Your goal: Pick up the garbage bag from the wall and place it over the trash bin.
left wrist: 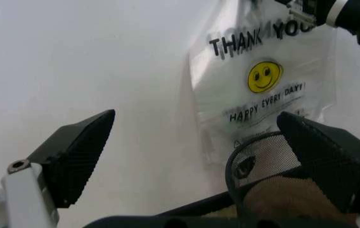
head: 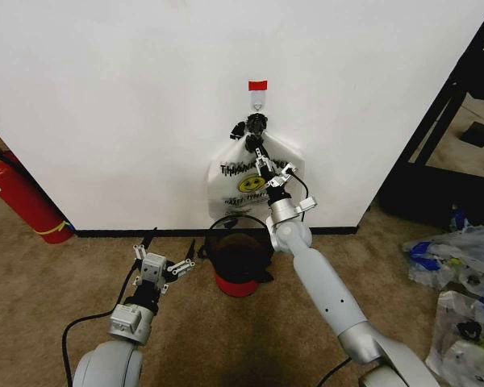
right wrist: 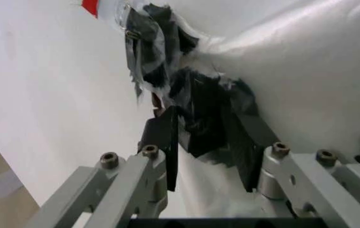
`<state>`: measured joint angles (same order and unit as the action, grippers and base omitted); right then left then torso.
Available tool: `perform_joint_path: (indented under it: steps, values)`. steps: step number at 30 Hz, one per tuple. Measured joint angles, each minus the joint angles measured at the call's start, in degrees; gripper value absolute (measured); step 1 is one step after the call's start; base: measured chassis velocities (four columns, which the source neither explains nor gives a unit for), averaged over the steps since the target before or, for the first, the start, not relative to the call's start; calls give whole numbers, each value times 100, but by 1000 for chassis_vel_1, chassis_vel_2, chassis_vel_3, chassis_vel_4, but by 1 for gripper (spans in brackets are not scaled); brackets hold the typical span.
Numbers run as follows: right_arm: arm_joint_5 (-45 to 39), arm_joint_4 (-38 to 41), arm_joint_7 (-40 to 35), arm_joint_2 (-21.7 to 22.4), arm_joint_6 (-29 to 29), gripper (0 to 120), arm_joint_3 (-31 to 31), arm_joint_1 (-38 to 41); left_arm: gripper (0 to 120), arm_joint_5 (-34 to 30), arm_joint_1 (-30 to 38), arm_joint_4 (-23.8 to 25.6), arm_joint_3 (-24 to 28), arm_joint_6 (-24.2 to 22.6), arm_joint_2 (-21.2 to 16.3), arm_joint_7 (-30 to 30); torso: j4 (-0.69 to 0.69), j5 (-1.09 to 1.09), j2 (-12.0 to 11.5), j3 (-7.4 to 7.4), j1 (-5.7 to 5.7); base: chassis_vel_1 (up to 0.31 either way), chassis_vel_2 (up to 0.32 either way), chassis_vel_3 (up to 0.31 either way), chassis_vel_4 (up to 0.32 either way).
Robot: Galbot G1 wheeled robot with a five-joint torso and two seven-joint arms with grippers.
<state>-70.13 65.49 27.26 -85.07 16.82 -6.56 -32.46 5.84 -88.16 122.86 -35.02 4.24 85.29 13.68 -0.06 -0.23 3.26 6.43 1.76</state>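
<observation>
Garbage bag (head: 254,181): hangs flat on the wall from the hook (head: 258,98); long axis vertical; dark bunched handles (right wrist: 186,102) at the hook end.
Right gripper (head: 268,168): raised at the bag's upper part, just below the hook; fingers (right wrist: 167,147) a little apart, straddling the dark handle bunch, seemingly not yet clamped; the nearer arm.
Trash bin (head: 238,258): on the carpet directly below the bag, at the wall's foot.
Left gripper (head: 163,268): raised near the bin, roughly level with the bag's lower part; fingers (left wrist: 79,156) spread wide, holding nothing.
</observation>
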Motion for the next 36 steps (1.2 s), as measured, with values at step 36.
perform_joint_path:
  steps: [36]
  values:
    - [253, 305, 139, 233, 5, 0, -19, -276, 100, 62, 48, -108, 46, 110, 45, 33, 1, 0, 0, 0, 0, 0, 0, 0, 0]
